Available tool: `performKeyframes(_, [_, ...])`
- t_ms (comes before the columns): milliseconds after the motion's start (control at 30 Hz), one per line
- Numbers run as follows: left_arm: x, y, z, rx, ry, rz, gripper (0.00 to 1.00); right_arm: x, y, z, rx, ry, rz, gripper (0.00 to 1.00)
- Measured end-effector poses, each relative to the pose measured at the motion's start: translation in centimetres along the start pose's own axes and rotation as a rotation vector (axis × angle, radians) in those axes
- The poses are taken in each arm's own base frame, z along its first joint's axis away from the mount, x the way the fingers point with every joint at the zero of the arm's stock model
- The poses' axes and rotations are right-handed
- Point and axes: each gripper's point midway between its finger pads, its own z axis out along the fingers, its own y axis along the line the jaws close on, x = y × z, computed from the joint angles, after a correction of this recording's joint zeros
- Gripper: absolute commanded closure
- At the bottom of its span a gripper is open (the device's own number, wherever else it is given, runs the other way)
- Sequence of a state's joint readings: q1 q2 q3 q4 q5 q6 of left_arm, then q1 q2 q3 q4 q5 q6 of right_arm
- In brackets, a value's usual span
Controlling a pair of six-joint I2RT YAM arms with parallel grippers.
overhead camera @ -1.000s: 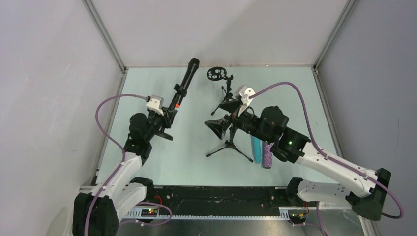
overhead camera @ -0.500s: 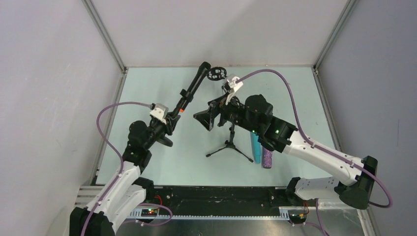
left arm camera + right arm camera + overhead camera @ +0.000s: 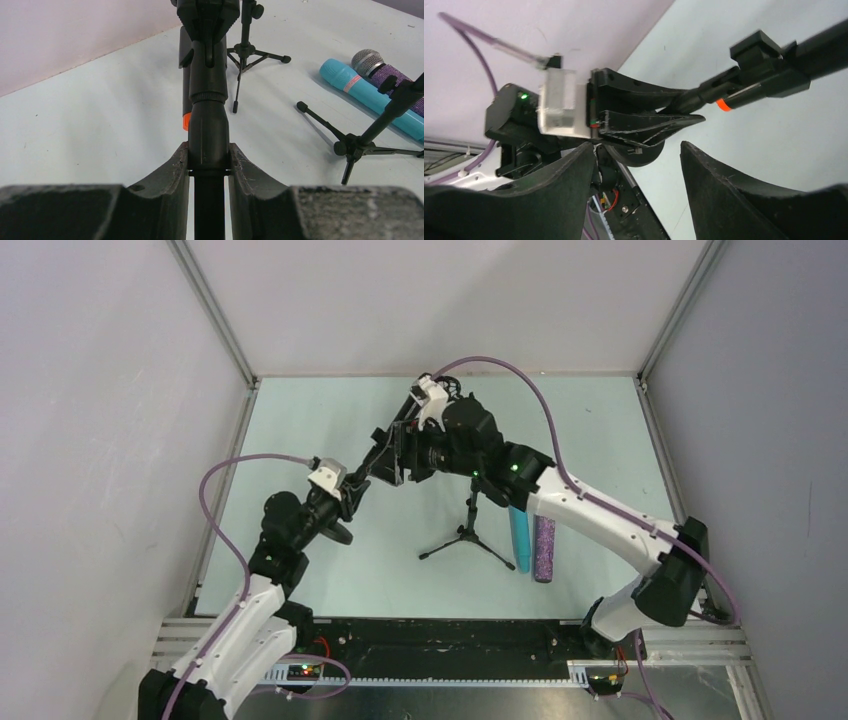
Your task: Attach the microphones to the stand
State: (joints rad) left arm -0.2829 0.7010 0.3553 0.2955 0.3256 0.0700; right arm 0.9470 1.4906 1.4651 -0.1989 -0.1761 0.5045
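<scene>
Pale grey walls [image 3: 120, 440] and aluminium frame posts [image 3: 215, 315] close in a mint-green worktop [image 3: 300, 420], with both arms reaching toward its middle. Seen from the wrist, the left claw [image 3: 209, 152] is clamped tight on the black stick microphone with an orange-red end [image 3: 207, 75]. Its two fingers press a round black shaft from either side, and the orange-red ring [image 3: 186, 121] shows just beyond the fingertips on a barrel running alongside that shaft. A blocky black clip [image 3: 769, 75] joins the two further up; whether shaft and barrel are one piece cannot be told. The microphone is off the worktop, pointing up and away toward the far side. The right claw [image 3: 638, 146] hangs close to it with its fingers spread apart and nothing between them — its camera looks straight at the left claw and the white camera block [image 3: 563, 102] on that wrist. A small black tripod stand [image 3: 466, 530] is upright near the middle of the worktop, and a second black tripod stand [image 3: 245, 47] shows beyond the held microphone in the left wrist view. Right of the first stand lie the plain cyan-blue stick microphone [image 3: 520, 538] and the glittery purple microphone with a silver mesh head [image 3: 543, 550], side by side and partly under the right arm. The cyan one carries a small pink label [image 3: 352, 84] — its writing is too small to read.
</scene>
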Motion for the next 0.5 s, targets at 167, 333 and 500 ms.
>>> performKeyframes(167, [-0.2, -0.2, -0.1, 0.002, -0.004, 0.013, 1.0, 1.5, -2.5, 2.0, 0.068, 0.094, 0.131, 0.3])
performKeyframes(333, [-0.3, -0.2, -0.5, -0.014, -0.021, 0.033, 1.0, 1.0, -3.4, 3.3, 0.116, 0.138, 0.184, 0.26])
performKeyframes(500, [-0.2, -0.2, -0.8, -0.033, -0.026, 0.051, 1.0, 0.1, -3.1, 4.7, 0.116, 0.16, 0.209, 0.26])
